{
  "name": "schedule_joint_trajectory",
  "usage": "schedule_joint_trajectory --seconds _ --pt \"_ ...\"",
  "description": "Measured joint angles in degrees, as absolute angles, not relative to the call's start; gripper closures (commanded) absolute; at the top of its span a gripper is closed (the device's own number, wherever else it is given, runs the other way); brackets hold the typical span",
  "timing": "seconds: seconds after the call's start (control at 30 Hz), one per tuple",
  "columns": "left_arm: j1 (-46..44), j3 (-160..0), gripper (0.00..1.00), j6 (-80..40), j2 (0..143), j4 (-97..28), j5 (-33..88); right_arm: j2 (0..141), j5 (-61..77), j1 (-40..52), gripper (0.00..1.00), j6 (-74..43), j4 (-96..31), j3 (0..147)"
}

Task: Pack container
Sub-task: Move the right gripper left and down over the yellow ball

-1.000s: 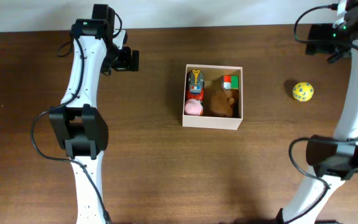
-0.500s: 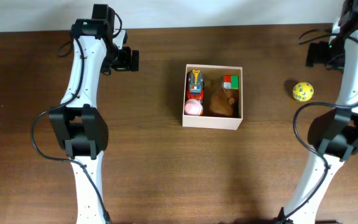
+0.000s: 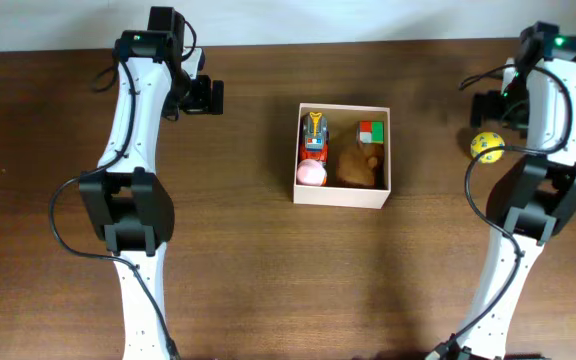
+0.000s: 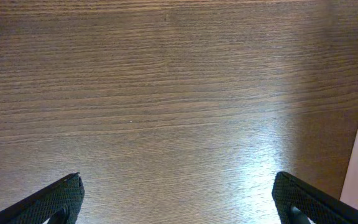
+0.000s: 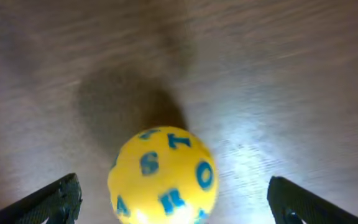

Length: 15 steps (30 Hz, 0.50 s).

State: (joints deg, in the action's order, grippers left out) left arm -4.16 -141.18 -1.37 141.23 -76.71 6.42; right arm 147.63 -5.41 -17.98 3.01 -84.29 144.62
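Since 1 second ago my right tool (image 5: 178, 200) has swung from the upper right corner down over the yellow ball (image 3: 486, 146), and it is spread wide either side of it. My left tool (image 4: 179, 202) hangs open above the bench (image 4: 166, 93) at upper left. The container (image 3: 343, 197) sits unmoved mid-frame, well apart from both tools, holding 4 toys (image 3: 314, 150). That 1 ball lies outside to its right, with open bench between them.

The left arm (image 3: 133, 110) extends along the left side of the counter (image 3: 248, 280) toward its far edge, the left claw (image 3: 214, 97) turned inward with fingers spread wide. The right arm (image 3: 553, 110) bends back from the far right corner, the right claw (image 3: 490, 108) angled downward, fingers likewise wide apart.
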Motion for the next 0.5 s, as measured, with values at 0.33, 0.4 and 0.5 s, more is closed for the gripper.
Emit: schedule_joint_trajectory --seconds 0.33,0.4,0.5 --pt "-4.16 -141.18 0.01 -1.37 141.23 -76.71 6.42 148.16 -4.36 -17.98 0.06 3.22 -79.55 135.48" --pt "-4.16 -141.18 0.01 -1.37 141.25 -76.71 6.42 148.18 -3.84 -17.98 0.19 3.49 -79.00 133.64" --pt "-4.16 -141.18 0.01 -1.37 141.23 -76.69 6.42 148.16 -3.16 -17.98 0.27 3.22 -78.89 133.27"
